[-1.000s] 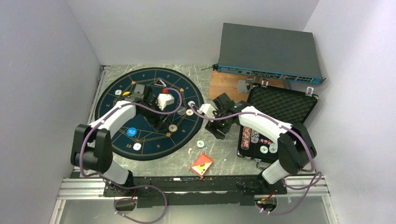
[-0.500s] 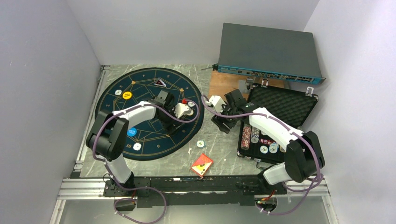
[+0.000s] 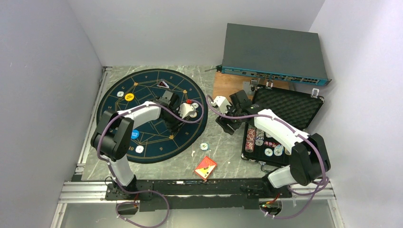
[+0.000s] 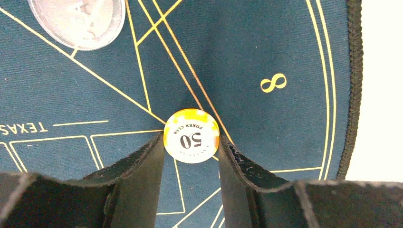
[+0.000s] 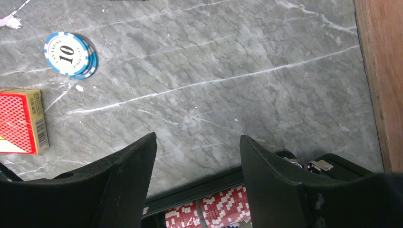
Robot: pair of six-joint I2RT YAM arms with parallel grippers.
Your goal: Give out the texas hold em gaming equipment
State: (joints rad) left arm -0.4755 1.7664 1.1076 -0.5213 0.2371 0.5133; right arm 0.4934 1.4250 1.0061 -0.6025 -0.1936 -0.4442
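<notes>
A white and yellow poker chip marked 50 lies on the round navy mat. My left gripper is shut on it, a fingertip touching each side of its rim. In the top view that gripper is over the mat's right-hand part. My right gripper is open with nothing between its fingers, above grey table next to the case's edge. A blue chip marked 10 and a red-backed card pack lie on the table. Yellow and blue discs rest on the mat.
The open black case at the right holds rows of chips, red and white ones just under my right gripper. A grey network box and a wooden board sit behind. A greyish disc lies on the mat.
My left arm came down over the mat's right-hand part and its jaws closed in on the 50 chip. My right arm drew back toward the case.
</notes>
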